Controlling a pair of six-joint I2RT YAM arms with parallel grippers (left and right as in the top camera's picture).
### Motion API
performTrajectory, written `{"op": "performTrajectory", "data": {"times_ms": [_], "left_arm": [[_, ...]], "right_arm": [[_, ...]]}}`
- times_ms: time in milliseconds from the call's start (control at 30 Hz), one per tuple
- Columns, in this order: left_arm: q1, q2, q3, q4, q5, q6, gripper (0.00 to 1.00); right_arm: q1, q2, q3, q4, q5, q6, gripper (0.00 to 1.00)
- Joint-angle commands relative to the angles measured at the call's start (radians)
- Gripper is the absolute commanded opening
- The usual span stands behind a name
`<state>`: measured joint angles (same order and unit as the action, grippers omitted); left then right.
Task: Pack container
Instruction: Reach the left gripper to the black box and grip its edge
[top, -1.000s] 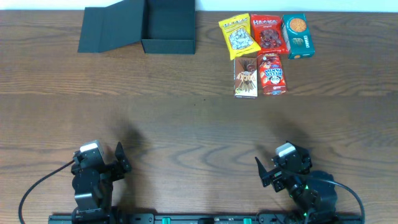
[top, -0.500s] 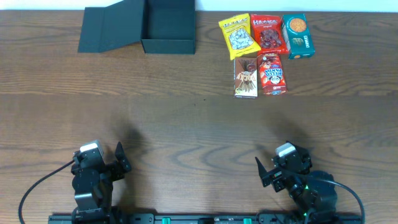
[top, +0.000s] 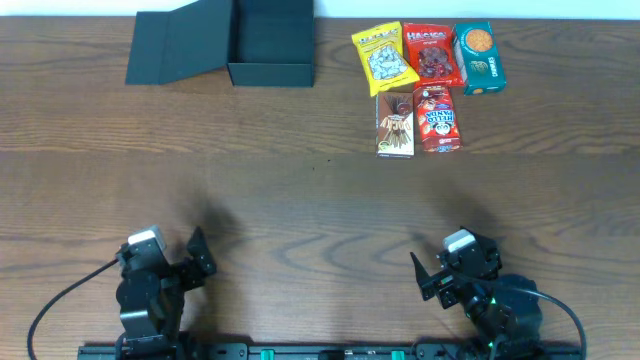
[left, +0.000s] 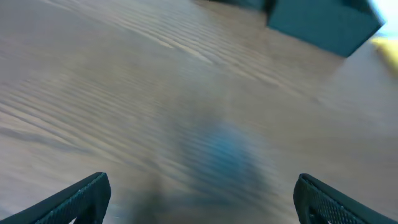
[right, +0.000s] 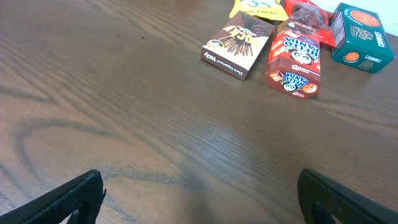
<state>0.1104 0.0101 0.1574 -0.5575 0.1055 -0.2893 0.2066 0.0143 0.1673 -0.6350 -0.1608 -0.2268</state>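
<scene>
Container (top: 270, 73): dark matte box, flap lid open leftward, seemingly cardboard.
Left end effector (top: 200, 254): fingers apart.
Right end effector (top: 420, 277): fingers apart.

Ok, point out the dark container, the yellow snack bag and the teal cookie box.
container (top: 270, 74): overhead view, its front wall.
yellow snack bag (top: 385, 58): overhead view, middle of front.
teal cookie box (right: 364, 34): right wrist view, top face.

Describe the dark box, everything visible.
The box is dark teal-black, matte, cardboard by its look. It stands open near the table's far edge, left of centre, its hinged lid folded out to the left. The inside looks empty. Only the table touches it.
</scene>
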Motion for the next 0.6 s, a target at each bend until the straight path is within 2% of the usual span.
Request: {"op": "performTrajectory", "data": {"times_ms": [0,67,200,300,433,567], "left_arm": [[0.0,-0.006,-0.004,-0.011,0.172,-0.299,0.95],[0.0,-0.006,-0.003,-0.014,0.249,-0.372,0.95],[0.0,-0.006,-0.003,0.006,0.264,-0.444,0.95],[0.0,-0.006,-0.003,0.028,0.337,-0.464,0.95],[0.0,-0.005,-0.003,0.181,0.417,-0.43,0.95],[0.0,0.013,-0.003,0.294,0.446,-0.482,0.95]], "right_arm": [[-0.002,-0.009,-0.009,-0.005,-0.003,0.013,0.99],[-0.002,-0.009,-0.009,-0.005,-0.003,0.013,0.99],[-0.002,-0.009,-0.009,-0.005,-0.003,0.013,0.99],[-0.002,-0.009,-0.009,-0.005,-0.003,0.013,0.99],[-0.002,-0.009,-0.009,-0.005,-0.003,0.013,0.99],[-0.002,-0.009,-0.009,-0.005,-0.003,0.013,0.99]]}}
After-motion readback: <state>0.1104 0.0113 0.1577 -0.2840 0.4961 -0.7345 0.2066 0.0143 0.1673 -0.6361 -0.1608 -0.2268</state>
